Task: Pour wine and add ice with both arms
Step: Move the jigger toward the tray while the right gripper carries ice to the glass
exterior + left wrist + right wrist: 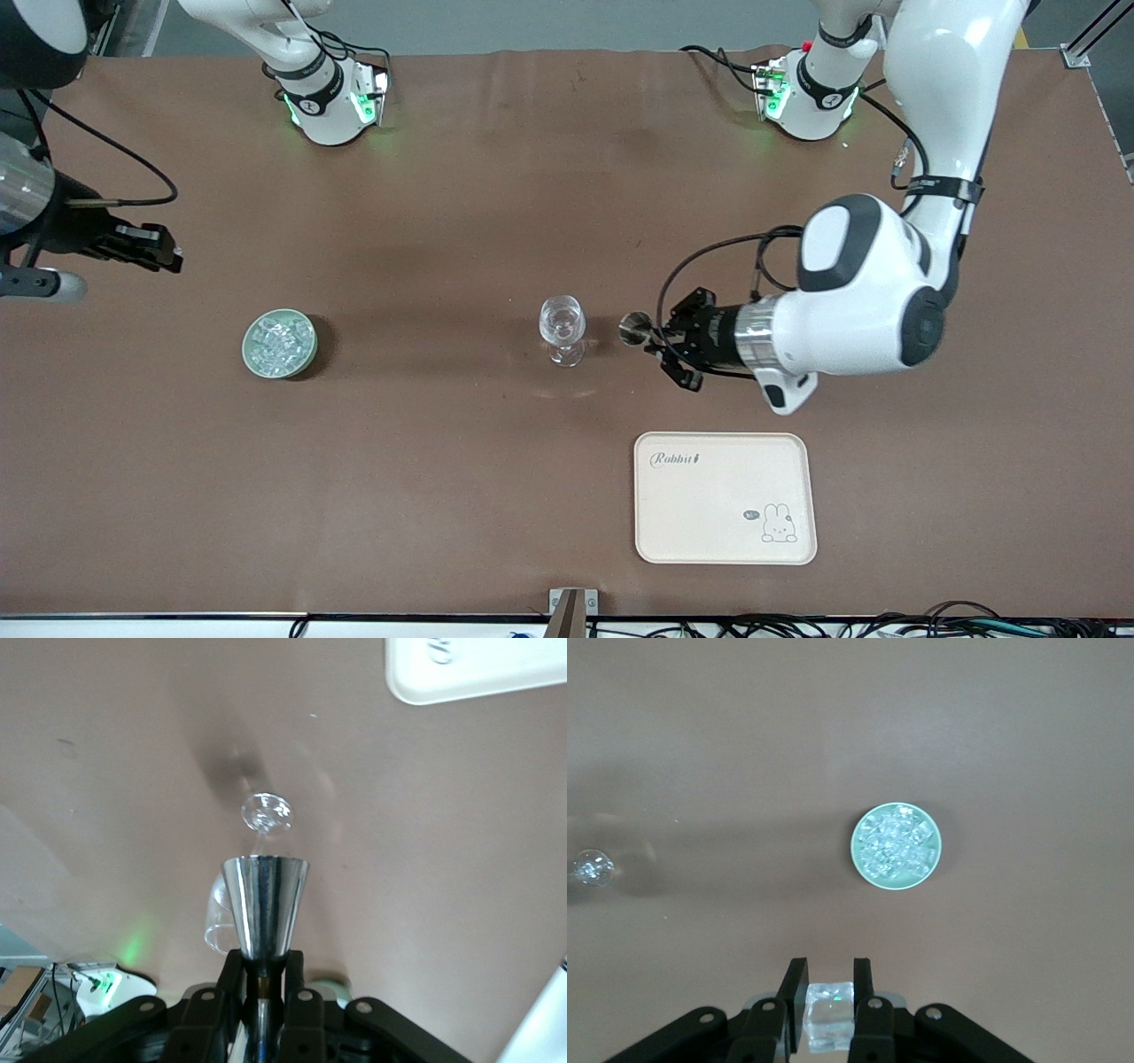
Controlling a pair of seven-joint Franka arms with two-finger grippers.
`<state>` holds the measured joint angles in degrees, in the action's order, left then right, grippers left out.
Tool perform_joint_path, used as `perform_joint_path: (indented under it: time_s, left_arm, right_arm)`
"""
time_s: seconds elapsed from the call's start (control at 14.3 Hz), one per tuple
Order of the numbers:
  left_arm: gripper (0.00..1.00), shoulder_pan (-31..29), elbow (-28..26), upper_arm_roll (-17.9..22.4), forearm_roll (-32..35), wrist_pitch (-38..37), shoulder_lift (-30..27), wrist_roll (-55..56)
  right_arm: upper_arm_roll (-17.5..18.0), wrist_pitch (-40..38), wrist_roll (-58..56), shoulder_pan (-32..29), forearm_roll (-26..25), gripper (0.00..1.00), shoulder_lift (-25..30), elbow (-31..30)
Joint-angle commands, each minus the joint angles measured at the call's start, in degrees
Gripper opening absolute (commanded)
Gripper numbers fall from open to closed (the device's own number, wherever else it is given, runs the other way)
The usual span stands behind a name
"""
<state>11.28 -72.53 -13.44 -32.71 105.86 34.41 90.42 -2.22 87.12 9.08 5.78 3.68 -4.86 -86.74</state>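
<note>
Cube (827,1017) pinched in right tool (827,988), wrist-only; left tool (264,979) clamps metal cup (264,904).

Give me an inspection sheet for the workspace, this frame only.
Surface: brown table, faint marks.
Job's things: stemmed glass upright mid-table; ice heaped in green dish toward the right arm's end.
Clutter: cream tray, nearer the camera than the glass.
Grippers: left gripper shut on metal cone cup, beside the glass; right gripper shut on ice cube, above bare table.
Cables: black bundle along the camera-side edge.
Surroundings: grey floor and metal frame past the far edge.
</note>
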Motion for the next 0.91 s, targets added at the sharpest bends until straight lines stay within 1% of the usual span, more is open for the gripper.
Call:
perform_joint_path:
  time_s: [0.0,0.07,0.28,0.42,0.63,0.84]
  left_arm:
    - [0.00,-3.1,-1.6,-0.4,-5.1,2.2,-0.6,-6.9]
    - [0.00,-3.7,-2.0,-0.4,-7.3,4.3,-0.4,-8.2]
    - [0.00,-5.3,-2.2,-0.3,-10.3,10.6,1.7,-9.1]
    - [0.00,-6.6,-2.2,-0.3,-13.8,13.4,3.1,-10.6]
    - [0.00,-8.6,-2.2,-0.2,-20.0,16.6,6.4,-14.9]
    - [0.00,-10.5,-2.0,-0.3,-21.8,16.8,10.2,-17.9]
  right_arm:
    - [-0.2,0.8,5.4,3.7,0.8,0.01,-0.1,-0.6]
    - [-0.2,1.5,7.1,5.2,0.9,0.01,-0.4,-0.5]
    - [-0.2,3.5,12.2,9.4,0.9,0.01,-1.8,-0.5]
    - [-0.2,5.7,17.9,13.0,0.9,0.01,-3.2,-0.5]
    - [-0.2,8.8,25.6,18.3,0.9,0.01,-5.5,-0.3]
    - [-0.2,12.2,32.5,22.7,0.9,0.01,-7.6,-0.1]
